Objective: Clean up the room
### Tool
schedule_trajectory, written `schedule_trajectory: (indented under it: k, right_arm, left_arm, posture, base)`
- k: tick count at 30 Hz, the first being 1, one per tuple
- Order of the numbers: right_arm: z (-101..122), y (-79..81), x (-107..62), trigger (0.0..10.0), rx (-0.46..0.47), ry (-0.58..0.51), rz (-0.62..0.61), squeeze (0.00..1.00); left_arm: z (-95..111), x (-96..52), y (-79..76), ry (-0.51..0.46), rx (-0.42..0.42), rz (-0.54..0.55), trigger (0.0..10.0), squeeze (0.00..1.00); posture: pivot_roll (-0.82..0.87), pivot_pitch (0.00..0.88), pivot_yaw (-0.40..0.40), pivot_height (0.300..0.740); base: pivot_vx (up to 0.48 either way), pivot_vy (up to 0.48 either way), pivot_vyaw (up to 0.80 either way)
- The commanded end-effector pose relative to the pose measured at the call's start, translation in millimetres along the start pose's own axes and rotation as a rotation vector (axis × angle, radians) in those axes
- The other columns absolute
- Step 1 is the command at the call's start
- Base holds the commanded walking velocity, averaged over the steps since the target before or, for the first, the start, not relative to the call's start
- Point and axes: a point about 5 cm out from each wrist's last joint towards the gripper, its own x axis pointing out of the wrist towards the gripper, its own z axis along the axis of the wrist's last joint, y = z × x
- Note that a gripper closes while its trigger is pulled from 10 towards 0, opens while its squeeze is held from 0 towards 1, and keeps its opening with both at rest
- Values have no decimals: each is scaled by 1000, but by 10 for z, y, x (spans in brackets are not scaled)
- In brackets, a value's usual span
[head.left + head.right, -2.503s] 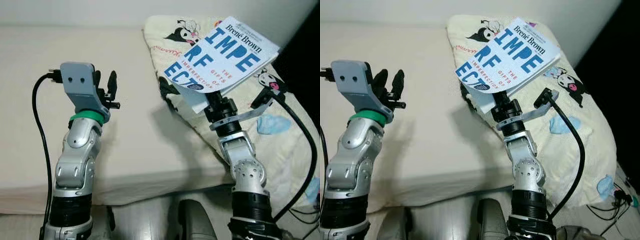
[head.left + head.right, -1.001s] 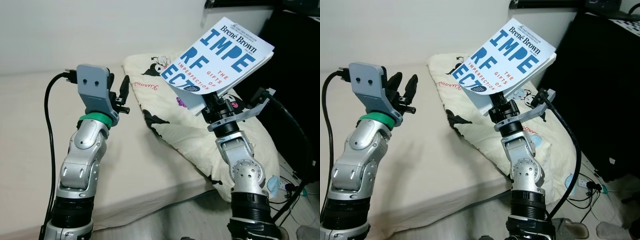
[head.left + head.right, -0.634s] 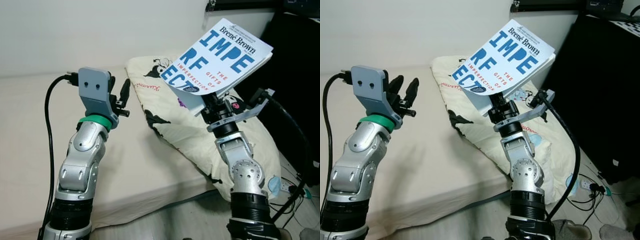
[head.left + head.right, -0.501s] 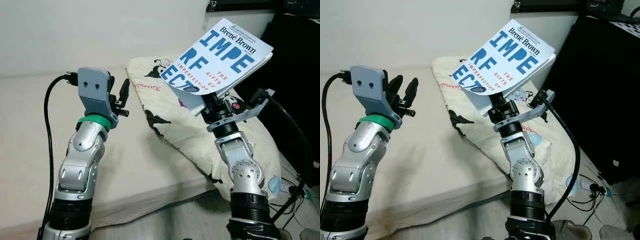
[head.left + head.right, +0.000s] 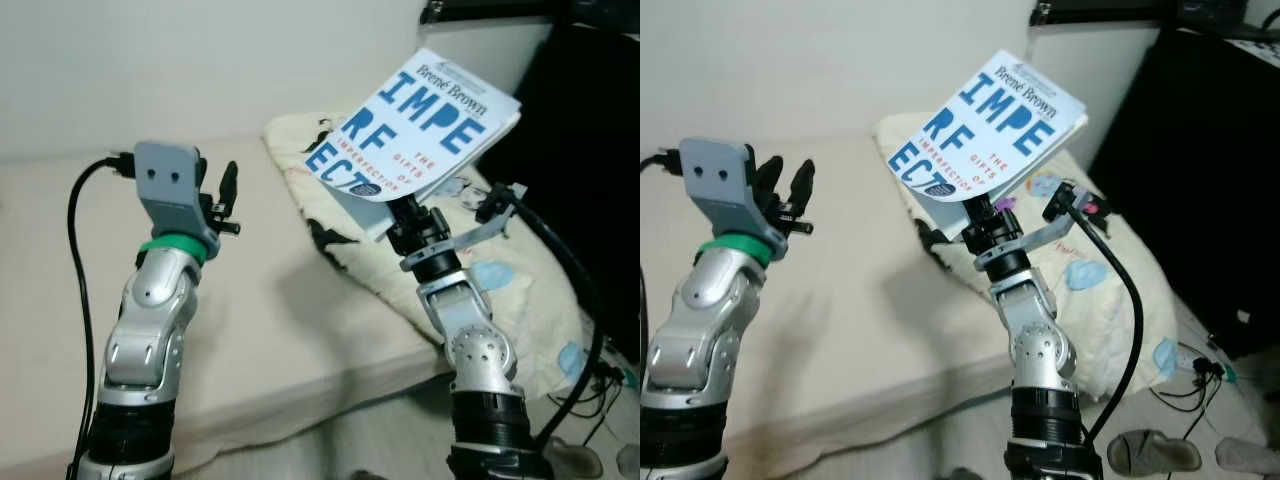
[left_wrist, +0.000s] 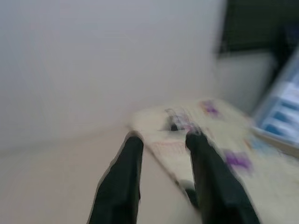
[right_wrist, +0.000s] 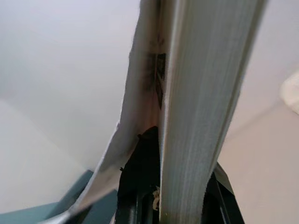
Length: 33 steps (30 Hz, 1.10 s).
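High on the right, above the pillow [image 5: 440, 250], the book [image 5: 415, 125] is held up in the air by the right gripper [image 5: 980, 218], whose fingers pinch its lower edge. In the right wrist view one black finger [image 7: 142, 154] sits between the loose front cover and the block of pages, so the grip seems to be on the pages with the cover hanging free. The book tilts, its blue-lettered cover facing the camera. The left gripper [image 5: 222, 195] is raised over the bed [image 5: 280, 310], left of the book and well apart from it, its fingers [image 6: 124, 182] spread a little and holding nothing. Far right stands a dark cabinet [image 5: 1200, 170]; slippers [image 5: 1155, 452] lie on the floor near it.

The risk, as I judge it, lies in that grip: the hold is near one edge only, so the heavy upper part could swing or slide out if the arm jolts while the robot walks, and the free cover could bend or tear. The blur in the left wrist view suggests motion now.

Against the picture from half a second ago, the whole scene has shifted, so the camera has turned. The book sits a little further left in the picture, and slightly less floor shows on the right. The hold on the book looks the same.
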Motion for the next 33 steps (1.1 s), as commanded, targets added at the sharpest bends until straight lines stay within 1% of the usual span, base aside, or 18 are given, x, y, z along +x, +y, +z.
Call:
schedule_trajectory:
  k: [1,4,12,16,32,33]
  right_arm:
    - [22,59,27,10000,-8,-20,32,0]
    - [22,59,27,10000,-8,-20,32,0]
    - [7,59,32,10000,-21,-11,32,0]
    - [2,59,30,10000,-10,-9,34,0]
    - [-19,85,31,10000,12,1,59,0]
    - [-20,85,32,10000,12,1,59,0]
  left_arm:
    - [-2,-19,50,2,9,19,10000,0]
    - [-2,-19,50,2,9,19,10000,0]
    - [9,-9,48,-2,11,18,10000,0]
    - [12,-9,47,-3,11,19,10000,0]
    - [38,-6,39,-23,29,15,10000,0]
    - [40,-6,38,-24,31,13,10000,0]
  posture:
    - [61,0,-19,725]
    - [61,0,-19,725]
    - [62,0,-17,725]
    - [62,0,-17,725]
    - [66,0,-15,725]
    - [66,0,-15,725]
  base:
    - [0,480,0]
    - [0,480,0]
    - [0,480,630]
    - [0,390,0]
    - [0,0,0]
    - [0,-371,0]
